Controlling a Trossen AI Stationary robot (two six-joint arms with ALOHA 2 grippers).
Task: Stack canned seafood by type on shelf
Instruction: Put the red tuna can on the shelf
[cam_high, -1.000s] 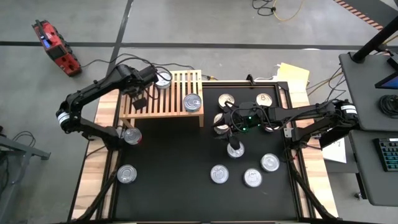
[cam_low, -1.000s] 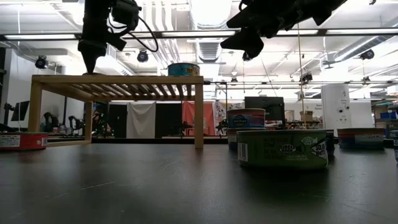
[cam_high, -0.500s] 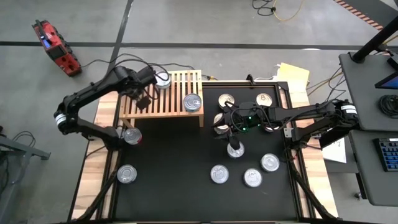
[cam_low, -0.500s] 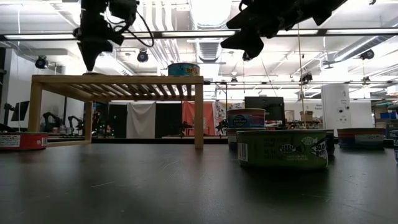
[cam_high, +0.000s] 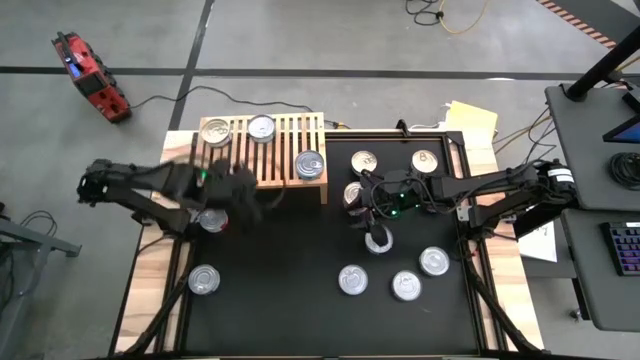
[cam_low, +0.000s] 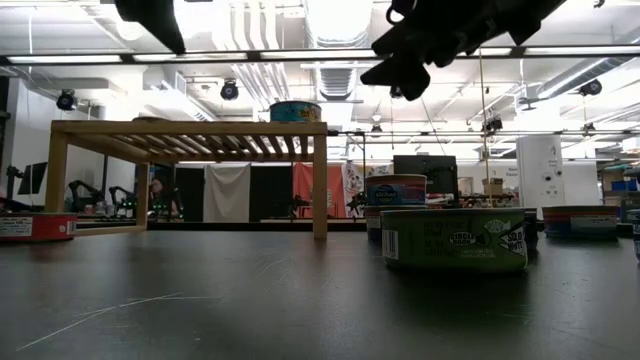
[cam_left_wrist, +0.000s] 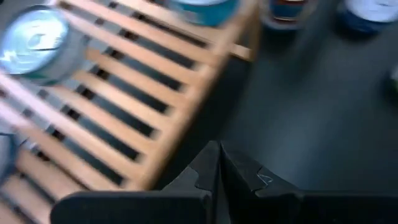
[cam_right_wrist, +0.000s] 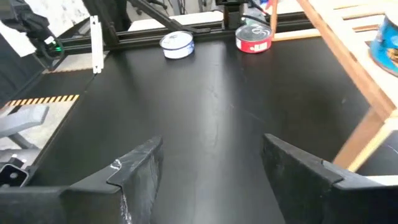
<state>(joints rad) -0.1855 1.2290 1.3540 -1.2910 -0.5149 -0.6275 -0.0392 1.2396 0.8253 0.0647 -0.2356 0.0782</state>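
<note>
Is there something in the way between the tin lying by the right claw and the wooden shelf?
Nothing visible does. Only bare black mat lies between the near tin, by the open right claw, and the shelf. The shelf's nearest corner, however, already holds a corner tin.

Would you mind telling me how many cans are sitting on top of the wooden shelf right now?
3 on the shelf: one can at its back left corner, one beside it along the back edge, and one at the front right corner. None seems hidden.
</note>
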